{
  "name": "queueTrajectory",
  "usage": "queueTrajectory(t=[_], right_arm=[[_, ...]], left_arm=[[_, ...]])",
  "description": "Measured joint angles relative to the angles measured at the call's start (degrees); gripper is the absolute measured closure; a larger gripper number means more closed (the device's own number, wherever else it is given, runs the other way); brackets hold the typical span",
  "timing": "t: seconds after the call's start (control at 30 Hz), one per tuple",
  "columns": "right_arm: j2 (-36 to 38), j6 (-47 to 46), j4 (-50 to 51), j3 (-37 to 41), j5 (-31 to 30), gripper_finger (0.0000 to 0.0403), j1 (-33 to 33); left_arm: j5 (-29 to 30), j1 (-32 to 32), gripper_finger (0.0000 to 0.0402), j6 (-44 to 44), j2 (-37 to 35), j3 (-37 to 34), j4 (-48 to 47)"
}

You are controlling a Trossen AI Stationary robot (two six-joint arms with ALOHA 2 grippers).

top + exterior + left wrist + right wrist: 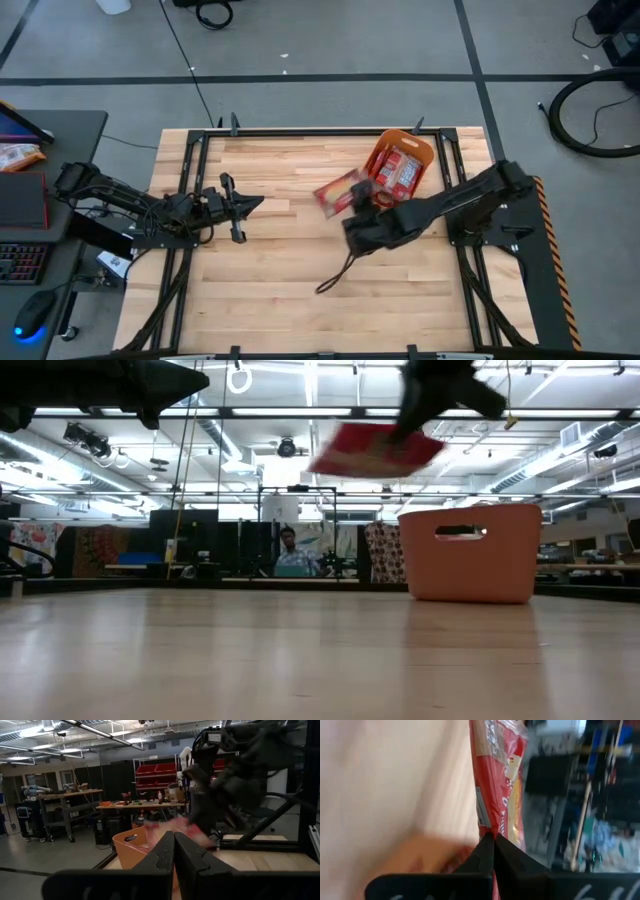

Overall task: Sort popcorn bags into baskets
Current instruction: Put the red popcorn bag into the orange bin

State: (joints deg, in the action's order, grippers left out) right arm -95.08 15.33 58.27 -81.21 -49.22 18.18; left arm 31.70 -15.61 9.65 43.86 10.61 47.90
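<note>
My right gripper is shut on a red popcorn bag, held high above the table just left of the orange basket. The low view shows the bag well above the basket. The basket stands at the table's far right and holds several red packets. My left gripper is shut and empty over the table's left half, pointing toward the right. Its own view shows the shut fingers, with the basket beyond them. My right gripper pinches the red bag by one edge between its two fingers. The bag sticks out beyond the fingertips, edge-on to the wrist camera. It is lifted clear of the table and the basket, lying roughly flat with a slight tilt.
Black frame rails run along the table's left, right and far sides. A dark cable hangs from my right arm over the table's middle. A person sits in the room far behind the table.
</note>
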Motion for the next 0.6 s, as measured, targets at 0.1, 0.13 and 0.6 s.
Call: queueTrajectory(t=[0.1,0.13,0.6], right_arm=[[4.39,-4.2,6.96,3.58,-0.36,0.0398,-1.18],[6.07,-4.51,8.13,5.35,-0.36,0.0398,-1.46],[29.52,17.38,9.48,28.15,8.72,0.0392,-11.58]], left_arm=[[-0.01,0.01,0.039,-0.02,0.0,0.0,0.0],[0.0,0.0,0.039,-0.02,0.0,0.0,0.0],[0.0,0.01,0.039,0.0,0.0,0.02,0.02]])
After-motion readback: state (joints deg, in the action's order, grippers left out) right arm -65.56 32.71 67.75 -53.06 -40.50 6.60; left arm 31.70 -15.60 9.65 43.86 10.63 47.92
